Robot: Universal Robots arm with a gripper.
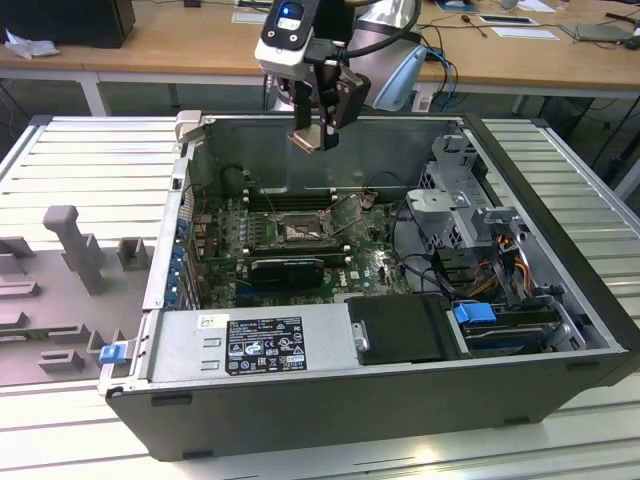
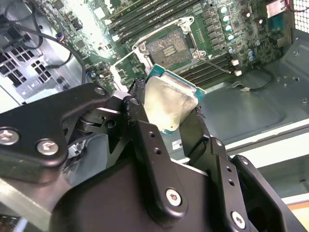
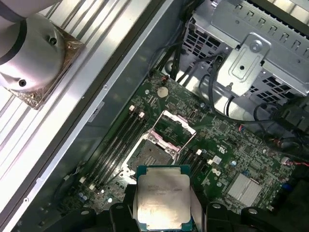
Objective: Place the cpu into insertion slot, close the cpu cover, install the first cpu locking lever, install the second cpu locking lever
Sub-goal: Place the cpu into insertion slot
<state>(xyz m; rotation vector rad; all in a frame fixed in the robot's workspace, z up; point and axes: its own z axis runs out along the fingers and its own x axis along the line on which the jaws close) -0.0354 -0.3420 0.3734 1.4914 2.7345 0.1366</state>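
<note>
My gripper (image 1: 312, 138) hangs above the back wall of the open computer case, shut on the cpu (image 1: 306, 141). In both wrist views the cpu (image 2: 170, 102) (image 3: 161, 200) is a silvery square chip with a green edge, pinched between my black fingers (image 2: 140, 113). Well below it on the green motherboard lies the insertion slot (image 1: 300, 232) (image 2: 169, 46) (image 3: 147, 155), its dark pin field bare. The cpu cover (image 3: 173, 126) stands swung up at the slot's far side, its square window showing board behind it. A thin wire lever (image 2: 215, 64) sticks out beside the slot.
The dark case (image 1: 330, 400) encloses the board, with a power supply (image 1: 255, 345) at the near side and a drive cage (image 1: 470, 200) with cables at the exterior view's right. Long black memory slots (image 1: 290, 197) flank the socket. The ribbed metal table (image 1: 80, 160) surrounds the case.
</note>
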